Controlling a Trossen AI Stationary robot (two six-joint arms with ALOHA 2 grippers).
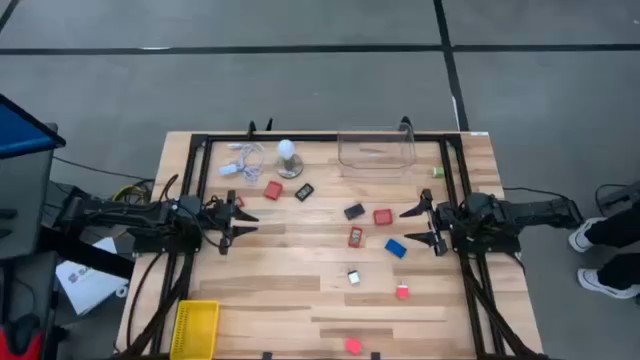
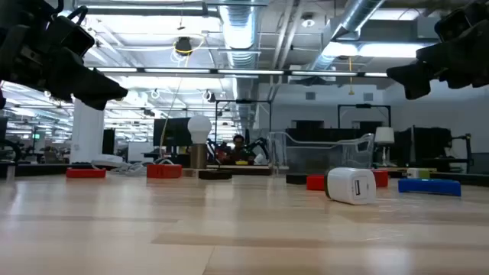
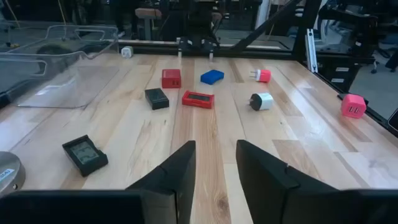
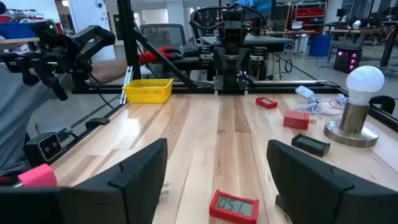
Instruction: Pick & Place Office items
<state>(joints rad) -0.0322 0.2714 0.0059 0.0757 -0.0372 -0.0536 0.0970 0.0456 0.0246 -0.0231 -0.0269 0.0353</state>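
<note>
So we're right at the start of a pick here, nothing grabbed yet. Both arms hover over the table (image 1: 300, 300) facing each other: our left gripper (image 1: 243, 216) sits at the left side with its jaws only narrowly apart and nothing between them, and our right gripper (image 1: 421, 226) sits at the right side with jaws spread wide, also empty. The office items are scattered across the middle of the wood between the two: a red block (image 1: 273, 190) and a black block (image 1: 304, 191) near the bulb (image 1: 288, 157), another black one (image 1: 354, 211) just beside a red square (image 1: 383, 217), a red timer (image 1: 355, 236) with a little display, a blue block (image 1: 396, 247) close to the right gripper, a white plug (image 1: 353, 277), and a couple of pink plugs (image 1: 402, 291) toward the front edge. A clear bin (image 1: 376, 149) sits at the back, a yellow bin (image 1: 196, 329) at the front left corner, both look empty from above. Our guess is the right arm goes first, since it's opened up and the blue block and red square are nearest. Next move would be dropping down over one piece, lining the fingers across its short side, and closing. These things are flat and low, so the fingers need to get almost to the wood or they'll just skate over the top.
</note>
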